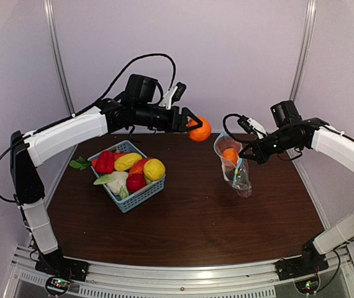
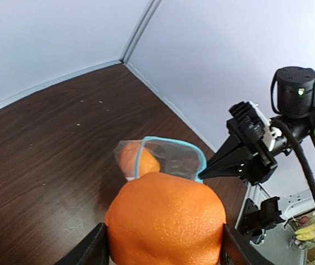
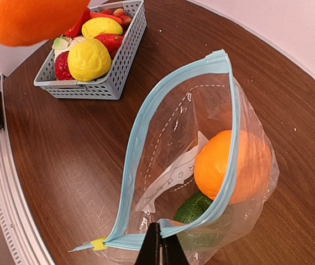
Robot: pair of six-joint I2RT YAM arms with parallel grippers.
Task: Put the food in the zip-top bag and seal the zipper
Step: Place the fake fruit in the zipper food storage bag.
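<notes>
My left gripper (image 1: 194, 126) is shut on a round toy orange (image 1: 199, 130), held in the air left of the zip-top bag (image 1: 233, 162). In the left wrist view the orange (image 2: 166, 220) fills the space between the jaws, with the bag's open mouth (image 2: 171, 157) just beyond. My right gripper (image 1: 246, 153) is shut on the bag's light-blue zipper strip (image 3: 168, 229) and holds the bag upright with its mouth open. Inside the bag lie another orange (image 3: 232, 165) and a dark green fruit (image 3: 193, 210).
A light-blue lattice basket (image 1: 141, 196) stands at the left of the brown table, holding red, yellow and leafy toy food. A green leafy piece (image 1: 79, 164) lies beside it. The basket also shows in the right wrist view (image 3: 116, 61).
</notes>
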